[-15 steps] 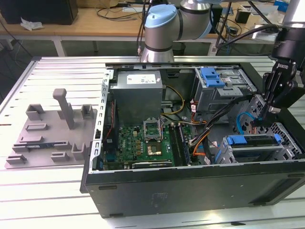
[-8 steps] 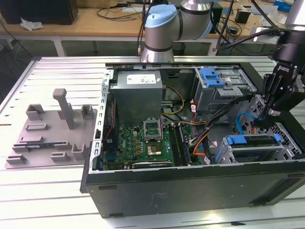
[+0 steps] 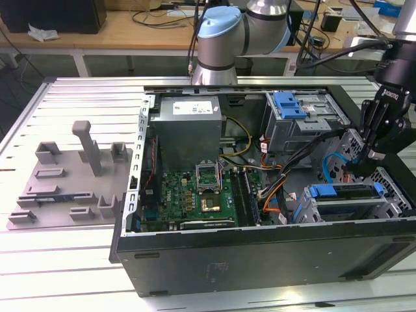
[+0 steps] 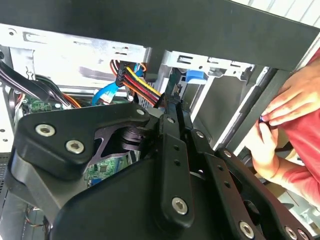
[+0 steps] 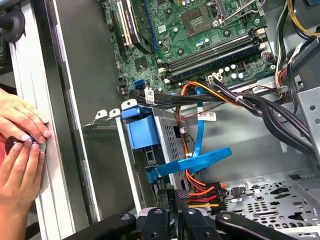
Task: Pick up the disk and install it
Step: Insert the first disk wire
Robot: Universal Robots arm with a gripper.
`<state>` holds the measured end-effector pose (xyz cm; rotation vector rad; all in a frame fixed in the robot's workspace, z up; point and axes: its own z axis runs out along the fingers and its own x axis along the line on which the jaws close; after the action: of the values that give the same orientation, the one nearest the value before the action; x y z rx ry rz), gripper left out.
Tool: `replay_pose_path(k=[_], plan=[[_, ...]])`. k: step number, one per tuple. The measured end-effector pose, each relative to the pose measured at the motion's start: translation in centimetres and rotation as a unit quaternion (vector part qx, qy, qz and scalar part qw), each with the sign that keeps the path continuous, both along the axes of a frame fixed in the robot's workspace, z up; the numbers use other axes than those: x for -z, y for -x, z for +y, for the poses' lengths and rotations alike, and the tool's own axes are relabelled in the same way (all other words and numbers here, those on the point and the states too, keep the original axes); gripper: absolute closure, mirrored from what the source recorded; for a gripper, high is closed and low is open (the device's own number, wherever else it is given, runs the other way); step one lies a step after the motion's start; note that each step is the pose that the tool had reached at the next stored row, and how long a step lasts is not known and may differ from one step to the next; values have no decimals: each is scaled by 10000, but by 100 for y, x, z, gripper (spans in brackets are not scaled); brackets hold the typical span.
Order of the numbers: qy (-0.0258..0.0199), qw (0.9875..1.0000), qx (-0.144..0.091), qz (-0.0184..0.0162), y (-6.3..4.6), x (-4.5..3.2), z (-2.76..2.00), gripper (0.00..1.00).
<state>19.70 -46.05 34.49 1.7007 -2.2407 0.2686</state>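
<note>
The disk (image 3: 344, 207), silver with a blue bracket (image 3: 344, 190) along its top, sits in the drive cage at the front of the open computer case (image 3: 260, 260), towards the exterior view's right. In the first wrist view its blue bracket end (image 5: 142, 132) faces me. My gripper (image 3: 361, 168) hangs just behind the cage. In both wrist views the fingers are closed together on a black plug (image 5: 176, 196) with red, orange and yellow wires (image 4: 135, 80). A blue flat cable (image 5: 195, 162) runs beside it.
A person's hands (image 5: 20, 145) hold a small thing outside the case, away from my gripper, and a hand and a red sleeve (image 4: 287, 107) are seen in the second wrist view. A second blue-topped drive cage (image 3: 289, 104), the motherboard (image 3: 201, 195) and cable bundles fill the case. A grey fixture (image 3: 71, 175) lies outside.
</note>
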Motion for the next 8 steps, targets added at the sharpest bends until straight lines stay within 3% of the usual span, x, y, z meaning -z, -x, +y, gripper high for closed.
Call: replay_pose_path(k=[3, 6, 7, 8], plan=[[-64, 10000, -8, -52, 9, -28, -25, 84], [-138, 9999, -21, -78, 12, -39, -44, 84], [-173, 9998, -26, -84, 15, -41, -51, 84], [-250, 9996, -38, -95, 20, -45, -68, 84]])
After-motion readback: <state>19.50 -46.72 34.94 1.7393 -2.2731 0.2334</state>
